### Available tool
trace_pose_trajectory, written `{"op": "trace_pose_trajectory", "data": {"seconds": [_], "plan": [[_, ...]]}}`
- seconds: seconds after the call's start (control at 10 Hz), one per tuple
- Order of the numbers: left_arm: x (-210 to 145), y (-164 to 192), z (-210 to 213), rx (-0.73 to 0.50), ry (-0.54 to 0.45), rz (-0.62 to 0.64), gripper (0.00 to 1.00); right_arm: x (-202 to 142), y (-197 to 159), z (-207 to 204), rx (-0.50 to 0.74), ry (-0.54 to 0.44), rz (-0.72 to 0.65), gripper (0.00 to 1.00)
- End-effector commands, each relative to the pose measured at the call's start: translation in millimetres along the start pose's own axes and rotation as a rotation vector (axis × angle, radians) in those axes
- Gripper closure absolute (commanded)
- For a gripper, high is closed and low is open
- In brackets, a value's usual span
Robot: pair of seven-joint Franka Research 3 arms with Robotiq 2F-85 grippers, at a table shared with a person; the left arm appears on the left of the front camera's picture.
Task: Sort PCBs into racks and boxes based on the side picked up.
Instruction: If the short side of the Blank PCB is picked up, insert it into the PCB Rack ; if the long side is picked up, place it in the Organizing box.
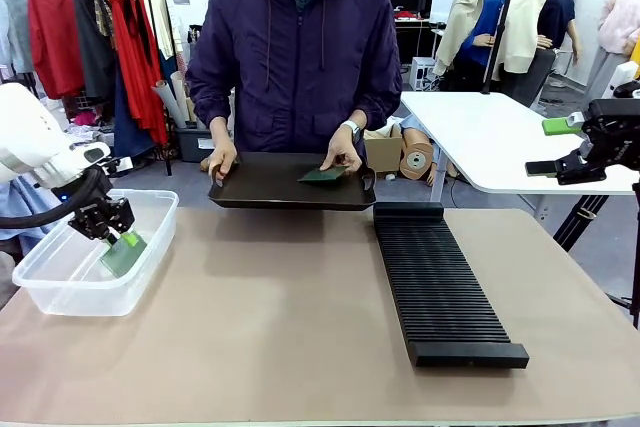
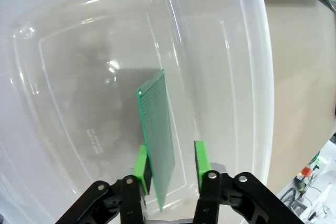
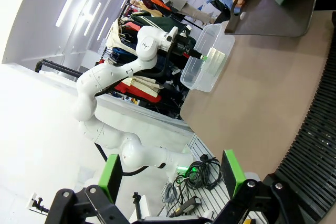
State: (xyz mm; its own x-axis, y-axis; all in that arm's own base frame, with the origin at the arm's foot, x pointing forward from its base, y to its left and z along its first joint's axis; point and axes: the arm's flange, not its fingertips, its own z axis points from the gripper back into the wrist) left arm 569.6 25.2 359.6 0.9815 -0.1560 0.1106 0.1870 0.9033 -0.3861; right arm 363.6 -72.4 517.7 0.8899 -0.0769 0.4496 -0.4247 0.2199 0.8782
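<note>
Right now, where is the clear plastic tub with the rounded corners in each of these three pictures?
Front view: the clear rectangular plastic tub sits at the left, on the table.
Left wrist view: seen from above, its rim curves down the right side.
Right wrist view: small, upper middle, turned sideways.
Shared landmark: the thin green circuit board inside it.

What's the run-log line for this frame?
left gripper: open, PCB between fingers, inside tub | right gripper: open, empty, raised | person's hand: on second PCB, tray
</note>
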Motion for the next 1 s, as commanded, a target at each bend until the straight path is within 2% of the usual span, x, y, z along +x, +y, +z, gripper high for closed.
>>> {"op": "trace_pose_trajectory", "data": {"seconds": [0.0, 0.2, 0.9], "plan": [[0.7, -3.0, 12.1, 0.016, -0.014, -0.028, 0.00, 0.4, 1.8, 0.6, 0.005, 0.000, 0.011, 0.00], [0.5, -12.3, 32.1, 0.078, -0.032, -0.033, 0.00, 0.4, 1.8, 0.6, 0.005, 0.000, 0.011, 0.00], [-0.8, -39.2, 73.8, 0.144, -0.028, -0.089, 0.00, 0.4, 1.8, 0.6, 0.005, 0.000, 0.011, 0.00]]}}
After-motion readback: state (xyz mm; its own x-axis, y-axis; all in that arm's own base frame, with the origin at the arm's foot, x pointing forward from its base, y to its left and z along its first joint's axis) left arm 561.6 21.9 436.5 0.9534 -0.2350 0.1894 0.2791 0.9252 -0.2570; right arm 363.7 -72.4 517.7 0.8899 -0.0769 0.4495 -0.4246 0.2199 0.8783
